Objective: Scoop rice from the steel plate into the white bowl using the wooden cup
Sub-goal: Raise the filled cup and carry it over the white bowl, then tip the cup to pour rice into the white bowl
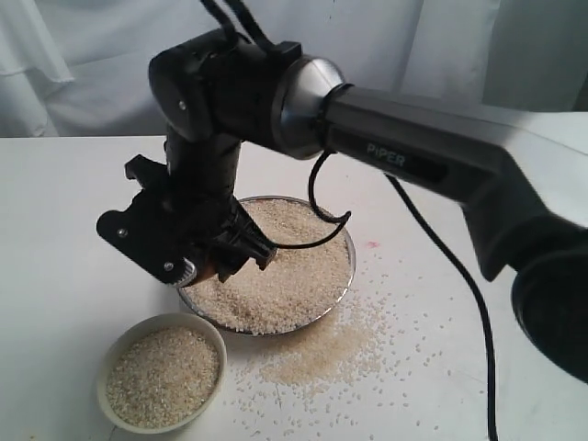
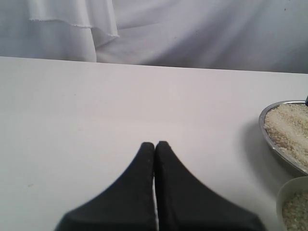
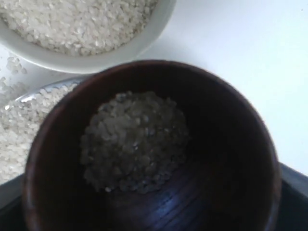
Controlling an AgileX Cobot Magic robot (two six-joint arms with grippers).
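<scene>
My right arm (image 1: 432, 156) is reaching across the counter (image 1: 64, 239) and is blocking the far left rim of the steel plate (image 1: 350, 266). A black cable (image 1: 480, 312) is trailing over the counter on the right, and a loop of it is hanging above the plate. A white cloth (image 1: 101, 64) is hanging behind.

My right fingers (image 1: 241, 246) are gripping the wooden cup (image 3: 231, 144), which is sitting over the plate's left edge with the white bowl (image 1: 107, 372) just in front of it. I cannot tell whether the cup is touching the plate.

A small layer of rice (image 3: 134, 139) is covering the cup's bottom. A broad heap is filling the plate, and the bowl, just beside the plate's front left, is holding rice nearly to its rim. Loose grains are lying scattered on the counter in front of and to the right of the plate.

My left fingers (image 2: 148, 151) are pressed together on nothing, over bare counter.
</scene>
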